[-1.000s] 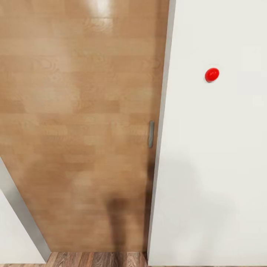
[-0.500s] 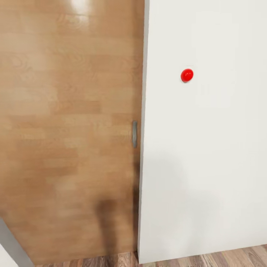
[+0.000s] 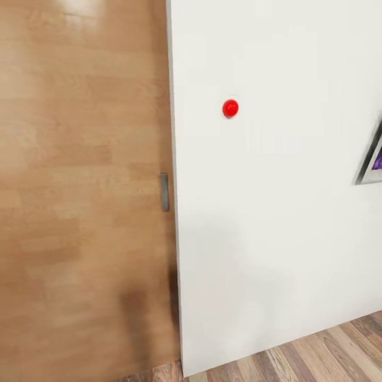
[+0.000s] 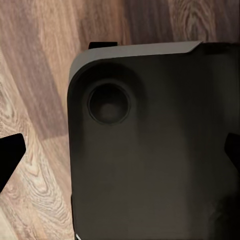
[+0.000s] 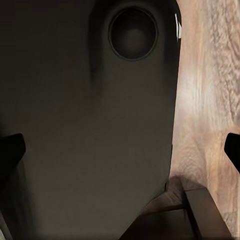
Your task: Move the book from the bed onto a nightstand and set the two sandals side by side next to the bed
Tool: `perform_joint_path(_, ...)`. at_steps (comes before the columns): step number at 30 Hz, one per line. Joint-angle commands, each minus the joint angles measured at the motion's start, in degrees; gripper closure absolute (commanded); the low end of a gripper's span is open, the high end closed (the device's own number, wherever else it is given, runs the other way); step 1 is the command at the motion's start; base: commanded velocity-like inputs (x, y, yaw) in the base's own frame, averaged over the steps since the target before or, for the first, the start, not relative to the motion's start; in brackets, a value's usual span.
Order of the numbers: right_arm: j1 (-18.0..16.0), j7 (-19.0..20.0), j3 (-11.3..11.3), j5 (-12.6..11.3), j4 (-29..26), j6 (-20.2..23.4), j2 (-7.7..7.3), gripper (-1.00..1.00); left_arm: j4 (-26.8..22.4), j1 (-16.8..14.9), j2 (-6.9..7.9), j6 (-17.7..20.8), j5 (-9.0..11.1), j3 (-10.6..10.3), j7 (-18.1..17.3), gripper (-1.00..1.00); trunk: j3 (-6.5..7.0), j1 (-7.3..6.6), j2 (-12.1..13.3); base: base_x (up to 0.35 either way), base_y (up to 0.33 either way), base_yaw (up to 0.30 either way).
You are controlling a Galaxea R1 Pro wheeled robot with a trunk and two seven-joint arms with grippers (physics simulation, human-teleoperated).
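Observation:
The book, the bed, the nightstand and the sandals are out of view. In the left wrist view my left gripper is open, its dark fingertips far apart at the picture's two sides, with nothing held. My right gripper is open too, one dark fingertip showing at each side. Both hang over my own dark base and the wood-plank floor.
Close ahead stands a brown wooden sliding door with a small grey handle. Beside it is a white wall with a red round knob and the corner of a framed picture. Plank floor runs along the wall's foot.
The whole head view has shifted: the camera has turned right, so door, handle and red knob sit further left, and the picture's corner has come in at the right.

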Motion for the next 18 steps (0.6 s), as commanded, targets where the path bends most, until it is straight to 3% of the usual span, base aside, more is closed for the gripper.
perform_joint_path(1,-0.01,0.02,-0.07,-0.04,-0.01,0.03,0.00,-1.00,0.01,-0.01,0.04,-0.96,-0.05,0.00,-0.01,-1.00,-0.04,0.00,-0.02,0.000,0.000,-0.283)
perform_joint_path(18,-0.01,0.02,-0.10,-0.04,-0.01,0.03,-0.01,-1.00,0.00,-0.01,0.01,-2.28,-0.01,0.00,-0.01,-1.00,-0.04,0.00,-0.02,0.000,0.000,-0.284)
